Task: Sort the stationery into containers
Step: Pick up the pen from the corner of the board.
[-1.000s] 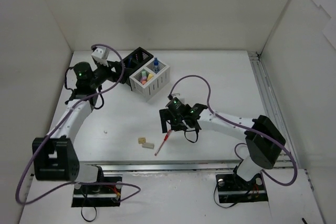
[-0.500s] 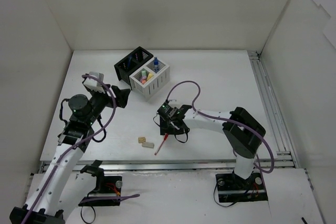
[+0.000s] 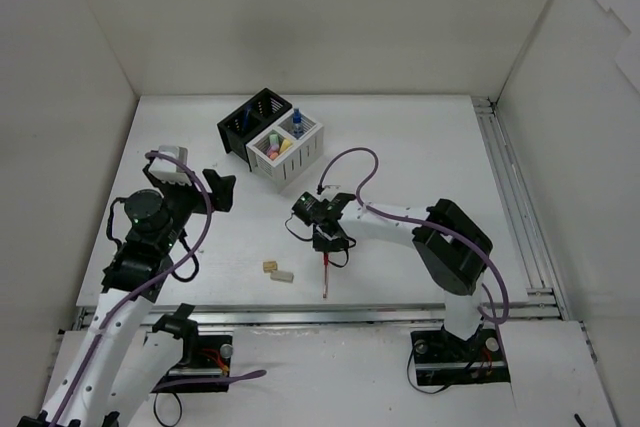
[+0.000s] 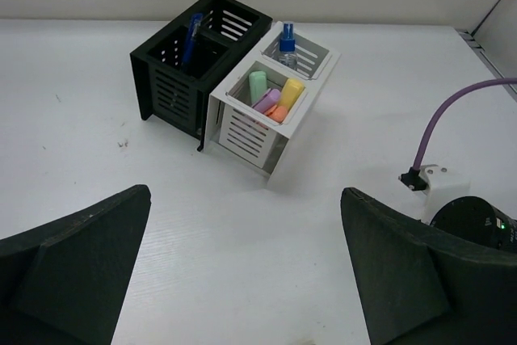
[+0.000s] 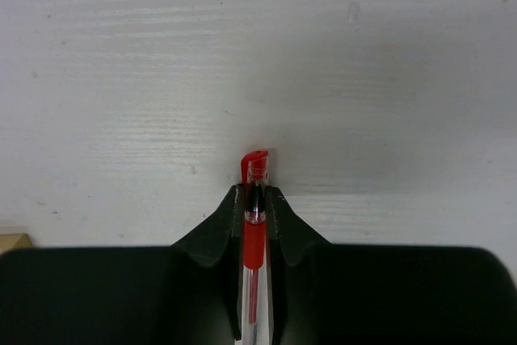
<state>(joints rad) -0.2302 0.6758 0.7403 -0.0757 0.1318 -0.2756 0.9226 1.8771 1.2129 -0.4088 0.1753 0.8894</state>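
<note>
Top external view takes in the whole white counter [image 3: 420, 147], boxed in by plain white walls [image 3: 300, 17], with a metal rail [image 3: 510, 187] along its right edge. The black box [image 3: 252, 117] and the white box [image 3: 290, 147] stand touching side by side toward the back. My left gripper [image 3: 222, 190] hangs above the counter, well short of them, its jaws spread wide and empty.

My left wrist view looks into the boxes. A blue pen [image 4: 191, 34] leans in the black box's nearer compartment. The white box's far compartment holds the blue-capped bottle [image 4: 287, 42]. Its nearer one holds the green [image 4: 258, 85], yellow [image 4: 291, 93], pink [image 4: 266, 103] and orange [image 4: 279, 112] markers.

My right gripper [image 3: 325, 242] is down at the counter near the front. Only the right wrist view shows that its fingers are clamped on the red pen [image 5: 254, 240], whose red cap end pokes out past the tips. Two beige erasers [image 3: 270, 267] lie just left of it.
</note>
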